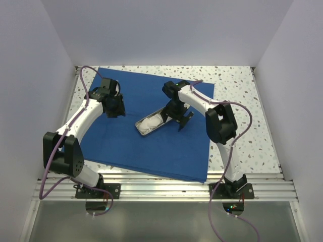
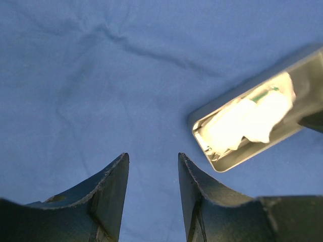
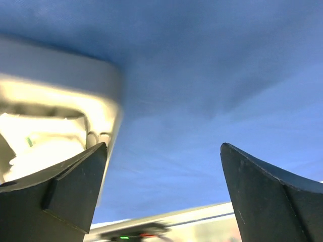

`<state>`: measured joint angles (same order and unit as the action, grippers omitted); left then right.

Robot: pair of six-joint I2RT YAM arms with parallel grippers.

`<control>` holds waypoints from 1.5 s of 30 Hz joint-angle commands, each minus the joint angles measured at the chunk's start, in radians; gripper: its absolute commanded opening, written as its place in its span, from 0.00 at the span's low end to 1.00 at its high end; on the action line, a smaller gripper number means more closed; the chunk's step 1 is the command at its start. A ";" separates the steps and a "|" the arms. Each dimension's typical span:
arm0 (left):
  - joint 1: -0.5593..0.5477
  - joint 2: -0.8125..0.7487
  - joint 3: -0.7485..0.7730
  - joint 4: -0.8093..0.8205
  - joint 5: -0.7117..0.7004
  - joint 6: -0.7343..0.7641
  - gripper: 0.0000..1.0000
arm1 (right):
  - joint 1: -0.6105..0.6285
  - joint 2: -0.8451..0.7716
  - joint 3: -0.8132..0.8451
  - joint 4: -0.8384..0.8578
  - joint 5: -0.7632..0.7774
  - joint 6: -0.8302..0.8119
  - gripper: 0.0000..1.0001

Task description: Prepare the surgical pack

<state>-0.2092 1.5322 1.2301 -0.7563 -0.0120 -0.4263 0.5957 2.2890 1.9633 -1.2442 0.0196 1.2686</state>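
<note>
Top view: royal-blue drape (image 1: 151, 151) lies spread flat on the speckled table (image 1: 237, 91), its corners skewed to the table edges, with light creases. The small silver tray (image 1: 140, 129) sits on the drape near its middle, set diagonally, between the two grippers. White gauze (image 1: 150, 122) is bunched inside the tray.

Left gripper (image 1: 115, 110) is over the left part of the drape, apart from the tray. Left wrist view: left gripper (image 2: 151, 171) has its jaws partly spread with only blue cloth showing in the gap and nothing pinched. The tray (image 2: 217, 164) shows up and to the right of the fingers (image 2: 113, 191), clear of them. The gauze (image 2: 242, 121) is washed out bright. A small green speck sits among the white, too small to identify.

Right gripper (image 1: 182, 121) is just beside the tray's far right end. Right wrist view: right gripper (image 3: 164, 146) has its jaws spread wide with nothing between them but drape. The tray (image 3: 60, 80) is blurred at the left of the view, and one finger (image 3: 75, 186) overlaps its near corner. Cannot tell whether finger and tray touch. The gauze (image 3: 45, 151) is visible inside, behind that finger.

Ring handles of steel instruments can be made out in the tray beside the white gauze.
</note>
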 commanded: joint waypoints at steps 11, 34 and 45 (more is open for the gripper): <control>0.011 0.037 -0.003 0.026 0.001 0.003 0.47 | -0.206 -0.485 -0.463 0.253 -0.043 -0.678 0.99; 0.039 0.460 0.141 -0.110 -0.134 -0.127 0.00 | -0.349 0.139 0.085 0.328 0.036 -0.908 0.00; 0.042 0.617 0.304 -0.098 -0.095 -0.092 0.00 | -0.358 -0.094 -0.288 0.401 -0.043 -0.874 0.05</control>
<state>-0.1768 2.0731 1.5093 -1.0004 -0.1120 -0.5274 0.2344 2.1960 1.7161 -0.7349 0.0051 0.4099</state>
